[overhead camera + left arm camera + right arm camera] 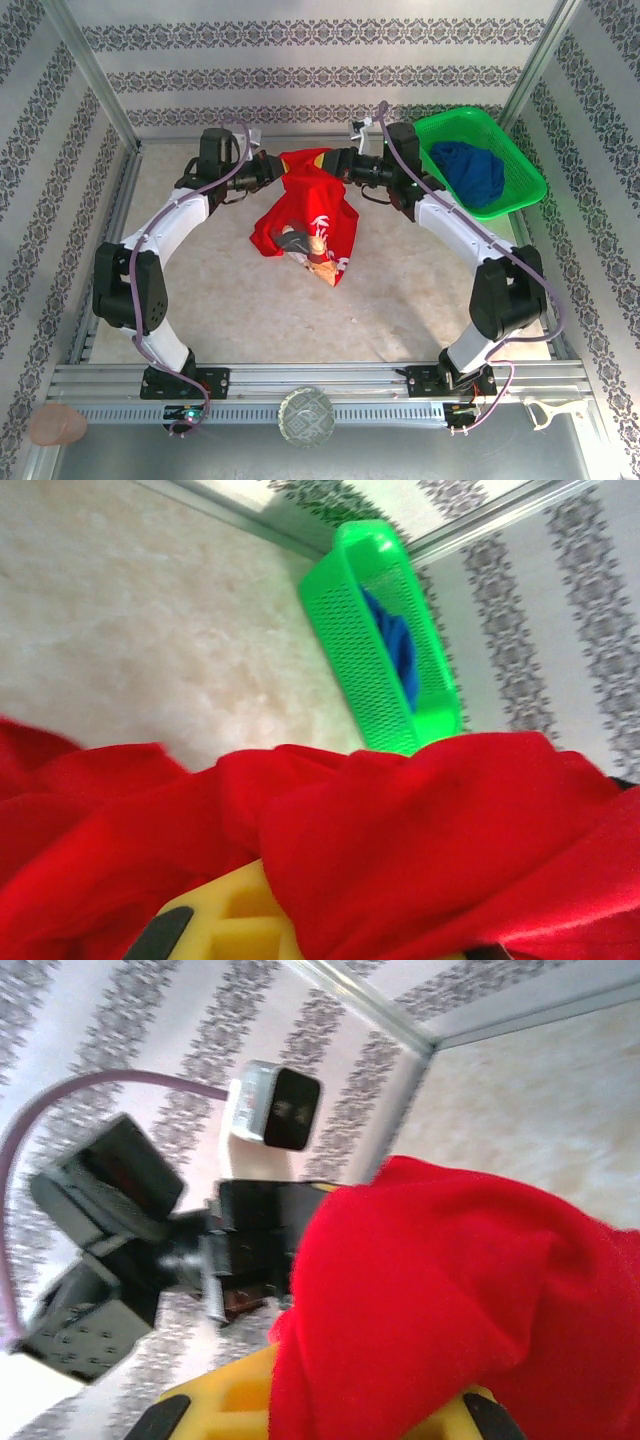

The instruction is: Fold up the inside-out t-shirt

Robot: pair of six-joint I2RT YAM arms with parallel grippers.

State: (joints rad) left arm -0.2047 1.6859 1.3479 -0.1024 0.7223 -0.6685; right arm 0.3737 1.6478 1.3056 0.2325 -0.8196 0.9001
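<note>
From above, the left gripper and the right gripper face each other, close together at the far side of the table. Each is clenched on the top edge of the inside-out t-shirt. The red cloth bunches between the two grippers and hangs below them toward the arm bases, with its lower part on the table and some pale print showing. Just past the right gripper, on its outer side, is a green basket with a dark blue garment in it

In the left wrist view, the t-shirt is heaped over that gripper's yellow finger and hides the tips. The basket and the blue garment lie well ahead of the gripper on the table

In the right wrist view, the t-shirt drapes over the yellow finger, pinched there. Straight ahead, the left arm's black wrist meets the same cloth
</note>
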